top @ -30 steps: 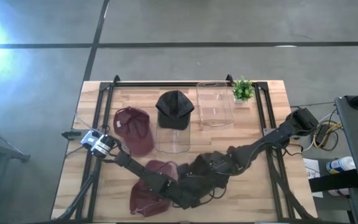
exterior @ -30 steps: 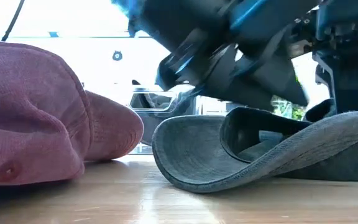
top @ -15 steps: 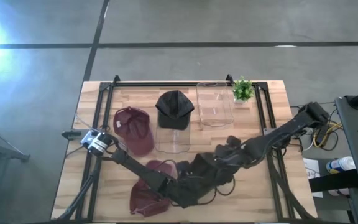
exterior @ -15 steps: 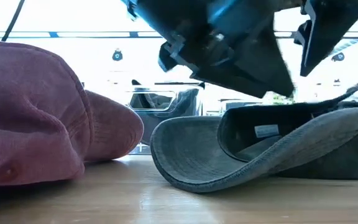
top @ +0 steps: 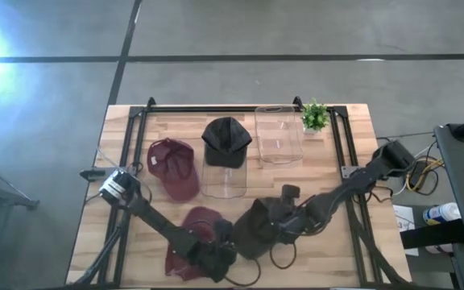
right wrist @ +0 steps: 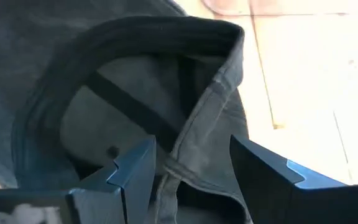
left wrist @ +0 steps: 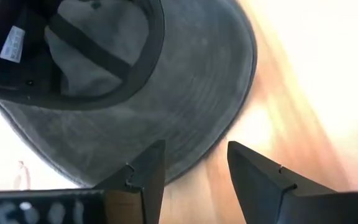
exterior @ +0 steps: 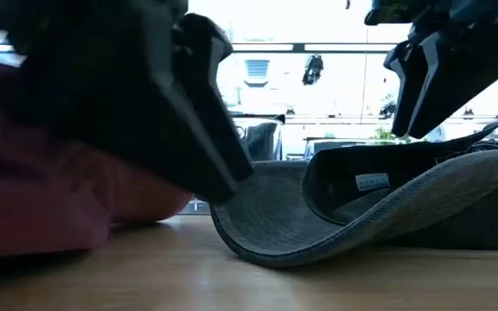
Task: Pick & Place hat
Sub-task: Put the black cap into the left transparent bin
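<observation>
A grey hat [top: 254, 229] lies upside down on the table near its front edge, resting on its brim and crown, its inside and white label [exterior: 369, 181] facing up. My right gripper [right wrist: 191, 168] hovers open just above it, one finger on each side of the crown's back rim [right wrist: 207, 106], clear of it in the low view [exterior: 435, 95]. My left gripper [left wrist: 194, 177] stands open and low at the brim's edge [left wrist: 229, 124], over a maroon hat [top: 182, 250] that lies on the table beside the grey one. No touch shows.
At the back, a second maroon hat [top: 174, 165] lies on the table, a black hat [top: 226, 138] sits on a clear stand, and a clear container [top: 279, 133] stands beside a small plant [top: 315, 116]. A black frame [top: 135, 121] runs along the table's sides.
My right gripper has risen off the grey hat's back rim and rolled; the hat stays on the table. My left gripper has moved toward the table's left and near edge, rolling, and now stands in front of the maroon hat in the low view.
</observation>
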Robot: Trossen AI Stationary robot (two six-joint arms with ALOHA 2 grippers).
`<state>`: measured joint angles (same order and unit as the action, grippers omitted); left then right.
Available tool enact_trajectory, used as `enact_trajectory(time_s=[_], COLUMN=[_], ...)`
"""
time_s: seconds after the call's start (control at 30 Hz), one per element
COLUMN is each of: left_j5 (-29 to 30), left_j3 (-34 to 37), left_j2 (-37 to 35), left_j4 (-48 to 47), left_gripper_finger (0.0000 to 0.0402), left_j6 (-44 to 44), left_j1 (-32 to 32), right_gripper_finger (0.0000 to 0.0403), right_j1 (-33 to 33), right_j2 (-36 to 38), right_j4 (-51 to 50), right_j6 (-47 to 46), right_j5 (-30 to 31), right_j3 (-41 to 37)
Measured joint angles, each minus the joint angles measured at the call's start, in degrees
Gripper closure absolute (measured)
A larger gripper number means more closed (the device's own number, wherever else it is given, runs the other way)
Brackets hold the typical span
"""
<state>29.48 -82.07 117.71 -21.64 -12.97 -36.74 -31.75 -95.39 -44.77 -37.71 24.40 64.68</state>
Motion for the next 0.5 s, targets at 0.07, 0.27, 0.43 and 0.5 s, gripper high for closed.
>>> enact_trajectory(time_s=[0.07, 0.27, 0.43, 0.5], left_j5=[1.01, 2.38, 3.89, 3.95], left_j3=[0.94, 3.20, 4.53, 4.60], left_j2=[0.00, 0.00, 0.00, 0.00], left_j4=[0.24, 5.60, 8.98, 8.84], left_gripper_finger=[0.0235, 0.0235, 0.0235, 0.0235], left_j6=[0.54, 0.98, 2.35, 2.36], left_j1=[-0.09, 0.25, 0.60, 0.62], right_gripper_finger=[0.0199, 0.0200, 0.0224, 0.0254], right_j1=[-0.03, 1.34, 4.08, 4.83], right_j2=[-0.62, -2.56, -3.87, -4.04], right_j4=[0.03, -0.38, -0.03, -0.10], right_j6=[-1.54, -8.93, -13.16, -13.05], right_j5=[0.05, -0.21, -1.82, -1.97], right_j3=[0.29, -1.66, -2.90, -3.10])
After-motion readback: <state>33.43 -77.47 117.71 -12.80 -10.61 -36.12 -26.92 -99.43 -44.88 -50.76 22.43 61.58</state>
